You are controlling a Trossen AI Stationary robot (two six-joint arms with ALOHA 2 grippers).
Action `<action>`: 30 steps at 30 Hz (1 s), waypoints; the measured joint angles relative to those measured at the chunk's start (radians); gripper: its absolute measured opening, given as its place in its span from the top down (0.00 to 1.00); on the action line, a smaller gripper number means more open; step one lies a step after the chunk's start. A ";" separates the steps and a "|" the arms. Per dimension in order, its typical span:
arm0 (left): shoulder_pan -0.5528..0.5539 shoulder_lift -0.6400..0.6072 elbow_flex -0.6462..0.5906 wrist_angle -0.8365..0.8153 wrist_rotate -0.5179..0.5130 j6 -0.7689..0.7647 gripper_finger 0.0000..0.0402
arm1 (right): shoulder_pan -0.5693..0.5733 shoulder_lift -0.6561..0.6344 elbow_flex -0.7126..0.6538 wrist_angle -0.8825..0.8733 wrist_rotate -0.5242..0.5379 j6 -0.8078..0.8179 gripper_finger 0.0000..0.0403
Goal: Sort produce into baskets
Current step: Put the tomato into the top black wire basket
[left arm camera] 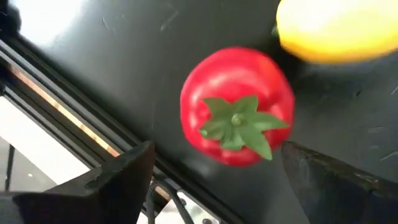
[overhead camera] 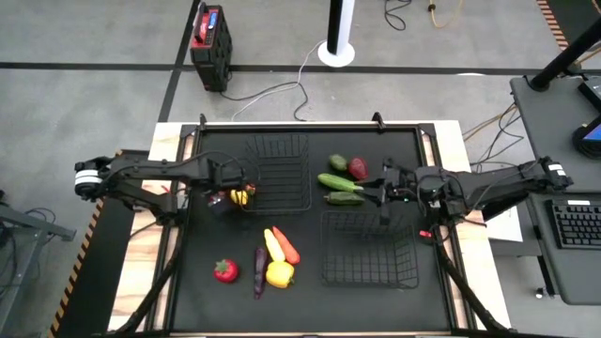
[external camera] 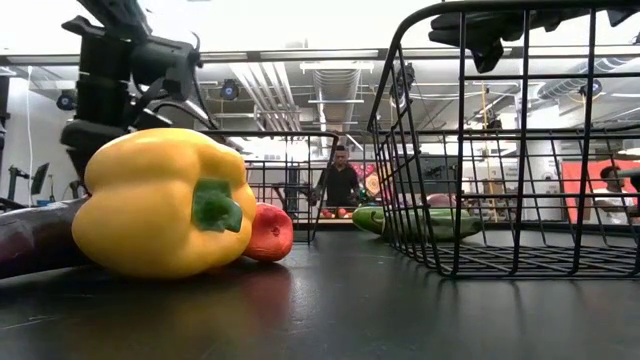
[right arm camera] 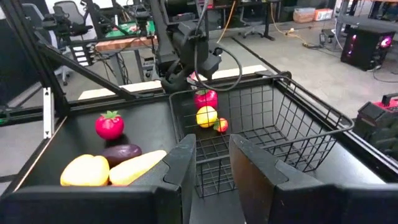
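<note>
My left gripper (overhead camera: 218,199) is open beside the near left corner of the left basket (overhead camera: 279,172). A red piece with a green stem (left arm camera: 236,106) lies on the mat between and beyond its two spread fingers, which stand clear of it. A yellow piece (left arm camera: 336,28) lies next to it. My right gripper (overhead camera: 378,194) is open a little and empty, next to two green cucumbers (overhead camera: 340,190). A red piece (overhead camera: 358,168) and a green piece (overhead camera: 338,161) lie behind them. The right basket (overhead camera: 369,247) is empty.
Near the table's front lie a tomato (overhead camera: 225,270), a dark purple eggplant (overhead camera: 260,270), a yellow pepper (overhead camera: 279,273) and two long orange and yellow pieces (overhead camera: 280,245). A person (external camera: 340,180) stands in the room behind the table.
</note>
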 joint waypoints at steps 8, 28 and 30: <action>0.000 -0.027 -0.011 0.028 0.019 0.020 0.17 | 0.000 0.000 0.000 0.000 0.000 0.000 0.77; 0.002 0.054 -0.017 0.110 0.045 -0.016 0.18 | 0.000 0.000 0.000 0.001 0.000 0.007 0.77; 0.002 0.069 -0.023 0.121 0.045 -0.017 0.18 | 0.000 0.000 0.000 0.001 0.000 0.007 0.77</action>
